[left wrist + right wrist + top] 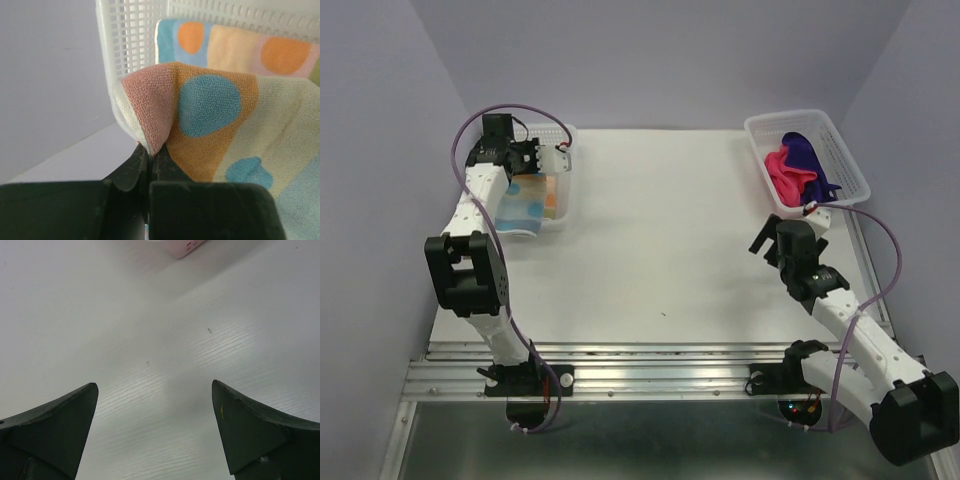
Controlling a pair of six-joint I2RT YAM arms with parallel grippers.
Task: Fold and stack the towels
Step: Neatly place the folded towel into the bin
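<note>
Front towel [215, 115] banded in pink, orange and cream, dotted blue. Rear towel [235, 50] blue, cream and pink, dotted orange, apparently the same print. Hot pink towel [786, 172], deep purple towel [810, 148]. White latticed basket [130, 40]; white tabletop [660, 250].

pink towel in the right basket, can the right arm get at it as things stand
Probably yes. The right gripper is open and empty over the table close to the white basket. The pink towel lies uncovered in it beside the purple towel.
</note>
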